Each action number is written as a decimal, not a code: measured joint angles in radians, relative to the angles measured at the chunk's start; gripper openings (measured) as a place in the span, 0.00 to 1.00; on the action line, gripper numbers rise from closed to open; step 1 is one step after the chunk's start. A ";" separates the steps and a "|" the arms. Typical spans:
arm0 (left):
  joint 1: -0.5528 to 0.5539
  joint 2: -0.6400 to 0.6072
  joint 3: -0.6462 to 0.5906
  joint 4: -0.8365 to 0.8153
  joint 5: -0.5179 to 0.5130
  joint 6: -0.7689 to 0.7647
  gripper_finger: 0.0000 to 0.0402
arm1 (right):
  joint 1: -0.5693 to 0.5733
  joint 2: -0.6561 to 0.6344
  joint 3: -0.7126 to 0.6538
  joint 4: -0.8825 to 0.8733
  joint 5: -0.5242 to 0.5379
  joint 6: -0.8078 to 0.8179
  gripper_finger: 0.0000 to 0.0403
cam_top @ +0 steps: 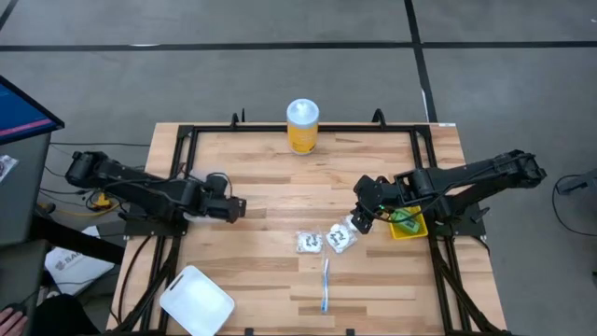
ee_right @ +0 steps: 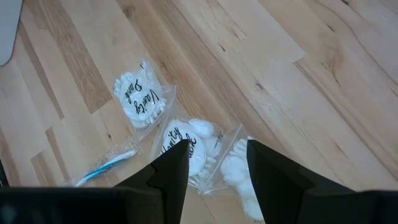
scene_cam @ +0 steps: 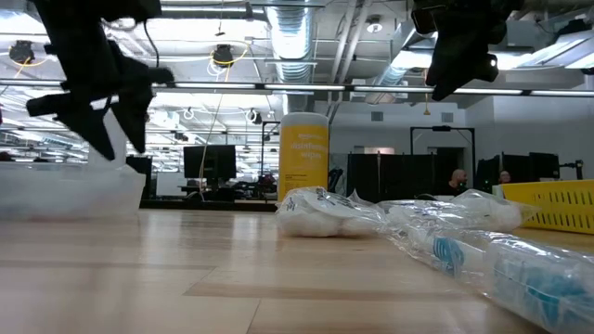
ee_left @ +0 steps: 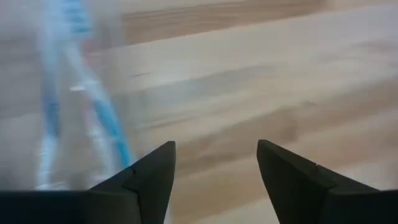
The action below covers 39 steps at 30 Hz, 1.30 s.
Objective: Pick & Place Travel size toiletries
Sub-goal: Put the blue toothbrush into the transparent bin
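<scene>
Right claw above white packets, blue toothbrush below, left claw mid-table, yellow jar

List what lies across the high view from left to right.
white tray → left end effector → yellow jar → blue toothbrush → right end effector → yellow bin

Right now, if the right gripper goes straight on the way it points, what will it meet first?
Most likely the clear crinkly packet of white pads lying on the light wooden table. The open right gripper points down at it, with a second such packet touching it. How far above them it is remains unclear.
</scene>
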 joint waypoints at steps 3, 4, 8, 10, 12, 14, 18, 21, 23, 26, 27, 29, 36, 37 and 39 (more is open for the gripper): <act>-0.048 -0.046 0.000 0.124 -0.031 0.094 0.53 | 0.000 0.000 0.000 0.000 0.000 0.000 0.38; -0.065 -0.059 0.000 0.182 -0.040 0.140 0.52 | 0.000 0.000 0.000 0.001 0.000 0.000 0.38; -0.122 -0.076 0.000 0.494 -0.035 0.376 0.51 | 0.000 0.000 0.000 0.006 0.000 0.003 0.38; -0.150 -0.067 0.000 0.674 -0.011 0.499 0.51 | 0.000 0.000 0.000 0.008 0.000 0.003 0.38; -0.171 -0.044 0.001 0.842 0.007 0.632 0.51 | 0.000 0.000 0.000 0.018 0.000 0.003 0.38; -0.191 -0.008 0.001 0.986 0.011 0.742 0.51 | 0.000 0.000 0.000 0.032 0.000 0.003 0.38; -0.227 0.091 0.001 1.193 0.029 0.919 0.51 | 0.000 0.000 0.000 0.057 0.000 0.003 0.38; -0.251 0.183 0.001 1.321 0.082 1.072 0.53 | 0.000 0.000 0.000 0.058 0.000 0.003 0.38; -0.257 0.242 0.001 1.390 0.119 1.114 0.56 | 0.000 0.000 0.000 0.058 0.000 0.003 0.38; -0.258 0.323 0.001 1.465 0.178 1.153 0.60 | 0.000 0.000 0.000 0.057 0.000 0.003 0.38; -0.258 0.352 0.007 1.475 0.204 1.166 0.61 | 0.000 0.000 0.000 0.057 0.000 0.003 0.38; -0.257 0.408 0.036 1.473 0.243 1.211 0.63 | 0.000 0.000 0.000 0.057 0.000 0.016 0.38; -0.242 0.617 0.234 1.477 0.419 1.448 0.63 | 0.000 0.000 0.000 0.056 0.000 0.037 0.38; -0.236 0.642 0.260 1.475 0.442 1.479 0.63 | 0.000 0.000 0.000 0.056 0.000 0.037 0.38; -0.219 0.689 0.312 1.475 0.509 1.532 0.62 | 0.000 0.000 0.000 0.056 0.000 0.037 0.38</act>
